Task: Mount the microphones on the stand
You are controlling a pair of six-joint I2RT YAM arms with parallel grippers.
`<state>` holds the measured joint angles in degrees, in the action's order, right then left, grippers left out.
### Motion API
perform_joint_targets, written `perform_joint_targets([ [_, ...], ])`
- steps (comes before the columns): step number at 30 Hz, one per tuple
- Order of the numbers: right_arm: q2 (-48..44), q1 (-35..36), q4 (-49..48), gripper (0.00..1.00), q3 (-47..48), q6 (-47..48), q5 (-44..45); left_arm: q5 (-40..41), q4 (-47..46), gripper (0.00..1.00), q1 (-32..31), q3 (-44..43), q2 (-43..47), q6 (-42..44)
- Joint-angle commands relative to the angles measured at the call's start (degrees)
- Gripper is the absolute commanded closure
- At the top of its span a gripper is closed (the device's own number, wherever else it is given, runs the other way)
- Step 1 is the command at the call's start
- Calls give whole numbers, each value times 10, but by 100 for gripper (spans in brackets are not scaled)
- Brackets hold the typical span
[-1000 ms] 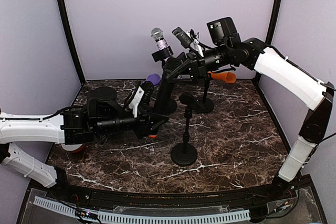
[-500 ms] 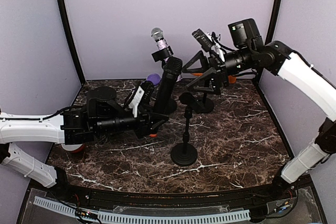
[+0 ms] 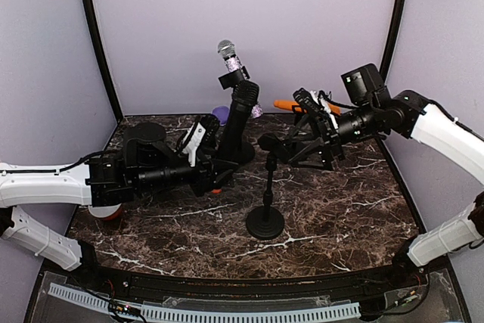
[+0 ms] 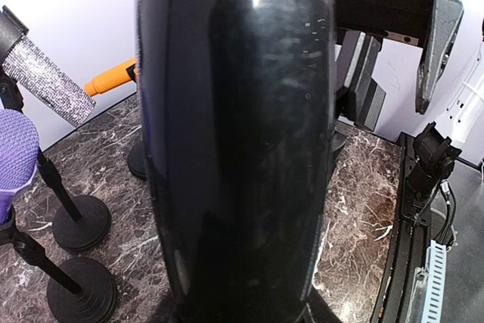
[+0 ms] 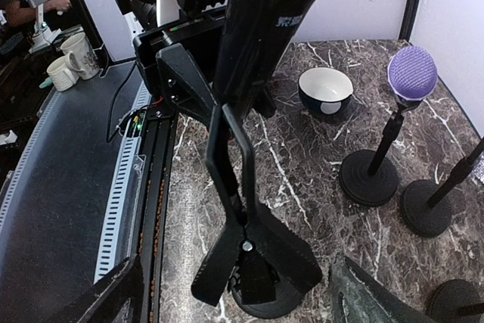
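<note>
My left gripper is shut on the black microphone, which stands tilted with its orange end low; its body fills the left wrist view. My right gripper is open, its fingers either side of the clip of the bare middle stand. The glittery lilac microphone, the purple microphone and the orange microphone each sit on stands at the back.
A bowl lies under my left arm and shows in the right wrist view. Round stand bases crowd the back of the marble table. Black corner posts frame the cell.
My right gripper has left the black microphone's head, opened and dropped down and to the right, to the middle stand's clip. My left gripper still holds the microphone, tilted much as before.
</note>
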<state>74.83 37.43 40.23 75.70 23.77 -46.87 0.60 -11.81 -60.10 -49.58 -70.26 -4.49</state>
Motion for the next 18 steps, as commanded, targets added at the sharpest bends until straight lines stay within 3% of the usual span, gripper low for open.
perform_joint_targets([
  [1,7,1,-46,17,-3,8,-8,-13,-7,100,2,-28,16,8],
  [13,9,4,-62,31,-35,62,-22,-14,2,100,2,-48,-6,10],
  [18,13,4,-67,29,-28,61,-24,-18,5,100,2,-57,-17,11],
])
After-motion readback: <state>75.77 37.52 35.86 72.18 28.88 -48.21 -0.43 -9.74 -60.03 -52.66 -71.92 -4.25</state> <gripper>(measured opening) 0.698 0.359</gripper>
